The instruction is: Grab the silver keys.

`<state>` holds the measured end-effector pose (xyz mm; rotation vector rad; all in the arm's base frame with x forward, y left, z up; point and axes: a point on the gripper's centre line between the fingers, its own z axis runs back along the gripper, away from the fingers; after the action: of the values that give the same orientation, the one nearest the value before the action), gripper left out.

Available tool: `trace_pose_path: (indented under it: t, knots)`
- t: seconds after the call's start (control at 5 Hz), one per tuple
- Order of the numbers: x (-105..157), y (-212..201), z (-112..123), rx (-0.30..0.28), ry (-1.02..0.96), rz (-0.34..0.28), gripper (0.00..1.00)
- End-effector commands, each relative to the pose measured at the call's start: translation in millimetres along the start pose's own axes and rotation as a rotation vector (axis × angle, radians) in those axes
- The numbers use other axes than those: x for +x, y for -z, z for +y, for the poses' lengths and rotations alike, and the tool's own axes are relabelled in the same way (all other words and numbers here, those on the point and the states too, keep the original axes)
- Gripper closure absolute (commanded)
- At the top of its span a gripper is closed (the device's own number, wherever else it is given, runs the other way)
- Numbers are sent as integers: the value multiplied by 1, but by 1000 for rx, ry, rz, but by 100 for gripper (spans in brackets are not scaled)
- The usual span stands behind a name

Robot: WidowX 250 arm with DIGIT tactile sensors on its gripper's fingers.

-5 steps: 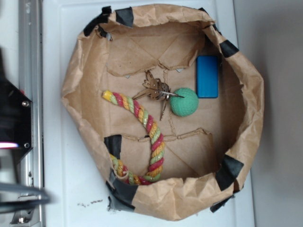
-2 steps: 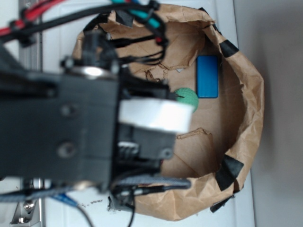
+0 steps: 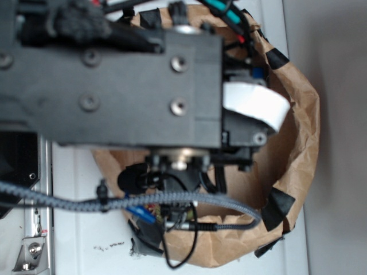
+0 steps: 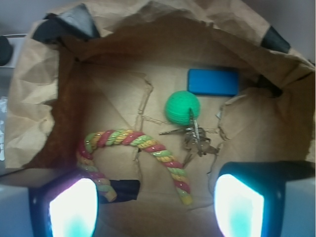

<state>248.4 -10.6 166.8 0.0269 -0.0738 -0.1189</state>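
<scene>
Currently claw hangs wide open above paper bag, holding nothing; fingers frame bottom of wrist view. Silver keys lie on bag floor ahead of claw, slightly toward right finger, touching green ball just beyond. Rope curves just left of keys, blue block farther ahead. Risks: keys thin and flat, fingers likely slide over them; closing may catch ball or rope instead, or nudge ball and drag keys. Exterior view: arm hides bag contents.
</scene>
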Motion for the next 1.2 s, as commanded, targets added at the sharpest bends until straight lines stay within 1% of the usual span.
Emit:
trace_pose_path:
  t: [0.0, 0.4, 0.6, 0.8, 1.0]
  knots:
    - [8, -15, 4, 8, -20, -56, 0]
    - [8, -15, 4, 8, -20, -56, 0]
    - [27, 35, 12, 102, -17, -69, 0]
    - [32, 43, 20, 98, -13, -56, 0]
    - [34, 52, 29, 104, 14, -65, 0]
